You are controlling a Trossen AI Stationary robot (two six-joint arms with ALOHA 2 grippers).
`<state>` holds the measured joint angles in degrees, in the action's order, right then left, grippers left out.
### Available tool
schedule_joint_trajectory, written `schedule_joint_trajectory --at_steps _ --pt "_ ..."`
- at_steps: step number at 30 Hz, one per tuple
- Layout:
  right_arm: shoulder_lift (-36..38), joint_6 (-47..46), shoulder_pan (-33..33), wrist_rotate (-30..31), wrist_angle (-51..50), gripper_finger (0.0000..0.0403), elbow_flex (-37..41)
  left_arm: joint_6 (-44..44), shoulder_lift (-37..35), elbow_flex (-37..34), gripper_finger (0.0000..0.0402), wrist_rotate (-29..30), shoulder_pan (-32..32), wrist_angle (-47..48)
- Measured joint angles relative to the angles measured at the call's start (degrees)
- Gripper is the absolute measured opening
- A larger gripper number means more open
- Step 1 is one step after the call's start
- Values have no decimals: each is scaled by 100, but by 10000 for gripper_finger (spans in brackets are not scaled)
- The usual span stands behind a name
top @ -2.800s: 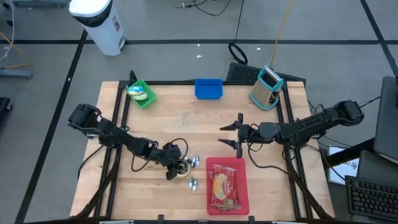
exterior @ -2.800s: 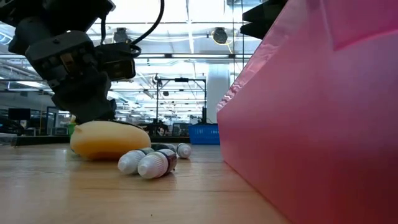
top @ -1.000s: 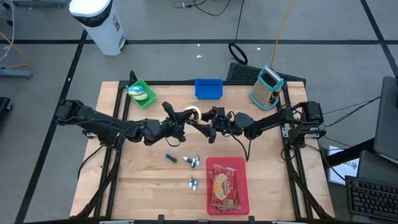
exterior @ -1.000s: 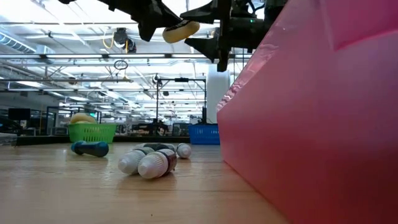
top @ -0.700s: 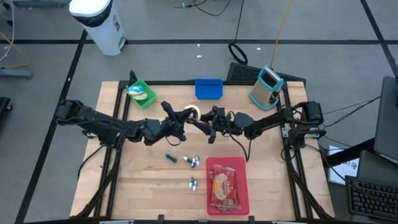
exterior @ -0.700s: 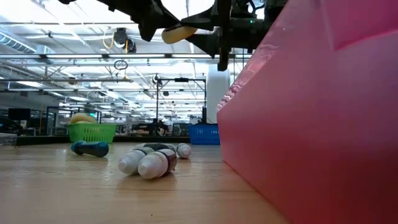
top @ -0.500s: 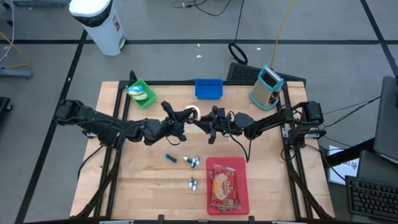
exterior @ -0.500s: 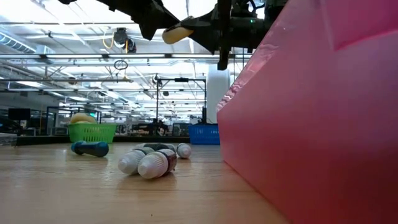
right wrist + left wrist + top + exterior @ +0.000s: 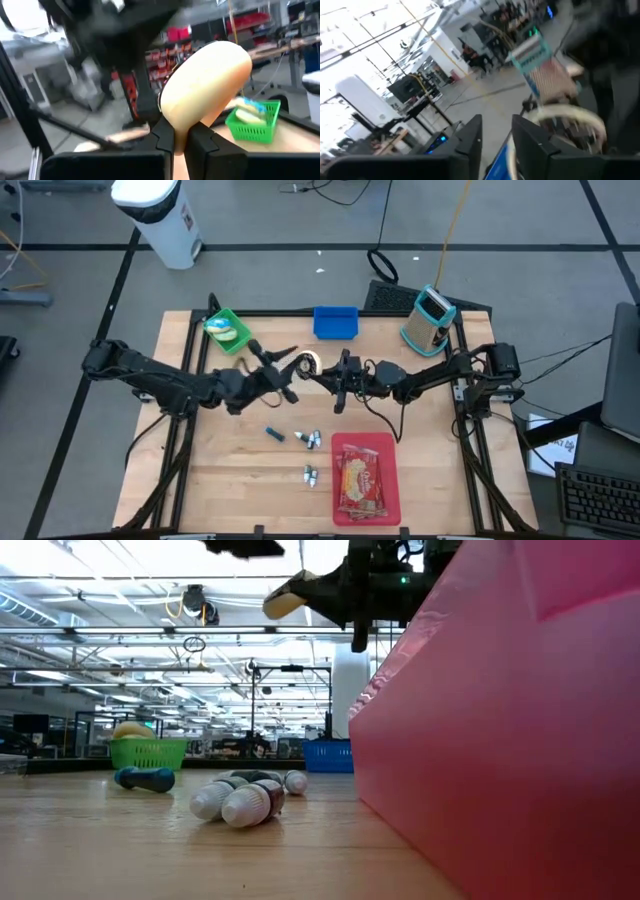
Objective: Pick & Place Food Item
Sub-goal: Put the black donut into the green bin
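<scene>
Noted a blue tub [image 9: 335, 323] at twelve o'clock on the wooden table [image 9: 250, 480], and a teal-and-white device [image 9: 430, 320] at two o'clock, tilted by the corner. Found small white-capped bottles [image 9: 313, 440] lying near six o'clock, with a little blue dumbbell-shaped piece [image 9: 274, 434] just beside them. Spotted a white bin [image 9: 160, 215] on the floor at eleven o'clock.

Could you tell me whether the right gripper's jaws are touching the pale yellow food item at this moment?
Touching. In the right wrist view the right gripper pinches the lower edge of the pale yellow food item, its jaws pressed on both sides with no gap.
</scene>
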<state>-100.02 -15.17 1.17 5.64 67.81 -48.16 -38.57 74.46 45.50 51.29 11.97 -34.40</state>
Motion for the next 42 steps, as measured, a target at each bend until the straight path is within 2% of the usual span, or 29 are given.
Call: schedule_joint_trajectory --at_steps 5,8,13,17,20,22,31,42 --pt "296 301 4 -500 -800 12 9 762 -557 0 164 -142 124 555" --pt "668 701 4 -1263 -1574 13 11 1693 -980 0 187 -808 61 1314" --pt "1268 1265 0 -2292 -2534 12 11 3607 -1459 0 202 -3393 -539 2455" --pt "1569 1377 0 -2401 -2628 12 10 4785 -1395 0 198 -5520 -1047 2648" --pt "1616 1437 0 -2404 -2673 11 9 5183 -1124 0 193 -6415 -1228 2404" --pt "1618 1437 -10 -2418 -2682 11 9 5246 -945 -2 191 -6623 -1271 2167" --pt "1619 1441 -175 -2436 -2710 11 9 5222 -363 -2 203 -6631 -1444 1715" --pt "1619 1564 -238 -2521 -2756 11 9 5275 -374 -2 203 -6655 -1648 1694"
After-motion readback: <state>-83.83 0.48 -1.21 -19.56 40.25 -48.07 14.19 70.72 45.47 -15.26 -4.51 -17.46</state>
